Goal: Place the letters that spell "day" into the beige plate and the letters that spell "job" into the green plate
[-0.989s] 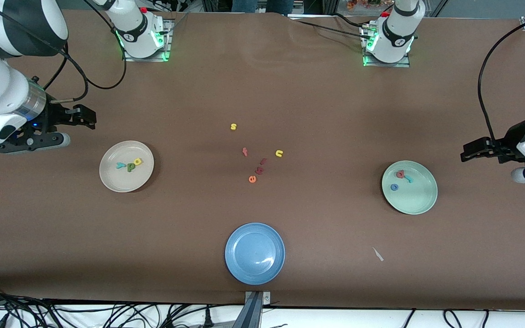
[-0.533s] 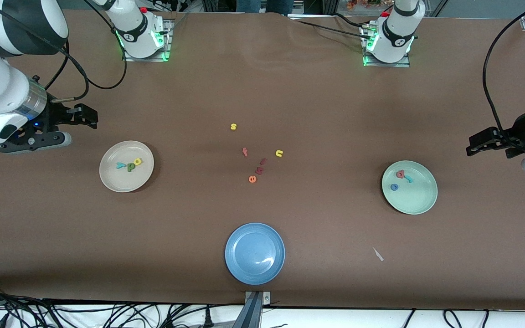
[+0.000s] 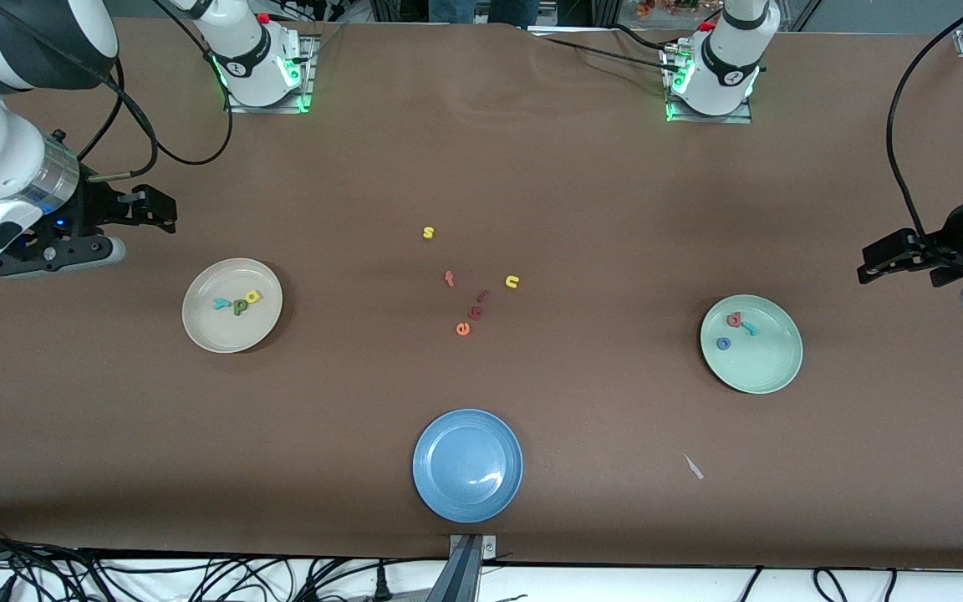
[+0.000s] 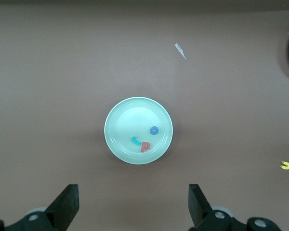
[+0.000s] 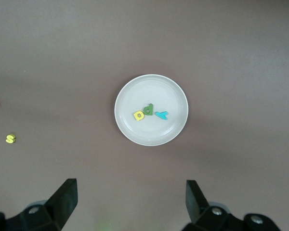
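Observation:
The beige plate [image 3: 197, 334] lies toward the right arm's end of the table. It holds the yellow "a" [image 3: 253, 296], green "d" [image 3: 239, 306] and teal "y" [image 3: 221, 303]. The green plate [image 3: 770, 372] lies toward the left arm's end. It holds the blue "o" [image 3: 723, 343], red "b" [image 3: 734, 318] and teal "j" [image 3: 750, 329]. My right gripper [image 3: 160, 212] hangs open and empty over bare table beside the beige plate [image 5: 127, 94]. My left gripper [image 3: 868, 262] hangs open and empty over bare table beside the green plate [image 4: 127, 120].
An empty blue plate [image 3: 467, 465] sits near the front edge. Loose letters lie mid-table: a yellow "s" [image 3: 428, 232], a yellow "n" [image 3: 512, 282], an orange "e" [image 3: 462, 329] and dark red ones [image 3: 479, 305]. A white scrap [image 3: 693, 466] lies nearer the front camera than the green plate.
My left gripper has drawn back from the green plate toward the left arm's end of the table. My right gripper has shifted slightly away from the beige plate. The letters have not moved.

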`<state>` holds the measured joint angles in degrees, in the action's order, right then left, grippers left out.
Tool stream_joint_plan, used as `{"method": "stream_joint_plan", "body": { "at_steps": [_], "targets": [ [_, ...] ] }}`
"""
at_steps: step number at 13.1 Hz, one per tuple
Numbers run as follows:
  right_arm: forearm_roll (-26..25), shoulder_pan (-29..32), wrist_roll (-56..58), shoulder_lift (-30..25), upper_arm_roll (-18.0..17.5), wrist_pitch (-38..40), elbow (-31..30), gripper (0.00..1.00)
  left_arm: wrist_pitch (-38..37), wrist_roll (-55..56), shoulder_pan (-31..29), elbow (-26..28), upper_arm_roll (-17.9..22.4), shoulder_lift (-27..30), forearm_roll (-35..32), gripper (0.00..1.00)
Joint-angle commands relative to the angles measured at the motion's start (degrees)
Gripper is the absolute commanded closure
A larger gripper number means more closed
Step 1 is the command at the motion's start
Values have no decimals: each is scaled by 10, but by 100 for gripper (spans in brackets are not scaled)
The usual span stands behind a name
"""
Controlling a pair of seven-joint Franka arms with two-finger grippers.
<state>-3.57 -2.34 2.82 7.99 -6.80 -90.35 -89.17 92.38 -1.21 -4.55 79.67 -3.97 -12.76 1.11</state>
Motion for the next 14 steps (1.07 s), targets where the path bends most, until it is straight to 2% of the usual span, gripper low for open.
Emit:
{"method": "stream_joint_plan", "body": {
  "at_steps": [1, 6, 9, 14],
  "targets": [
    [9, -7, 3, 10, 6, 14, 25, 1, -5, 11, 2, 1, -6, 10, -18, 0],
    [8, -6, 7, 11, 6, 17, 38, 1, -5, 28, 4, 0, -13, 27, -21, 0],
    [9, -6, 6, 11, 6, 16, 37, 1, -25, 28, 2, 4, -26, 29, -55, 0],
    [20, -6, 10, 11, 6, 17, 37, 1, -22, 19, -10, 6, -24, 6, -46, 0]
  ]
}}
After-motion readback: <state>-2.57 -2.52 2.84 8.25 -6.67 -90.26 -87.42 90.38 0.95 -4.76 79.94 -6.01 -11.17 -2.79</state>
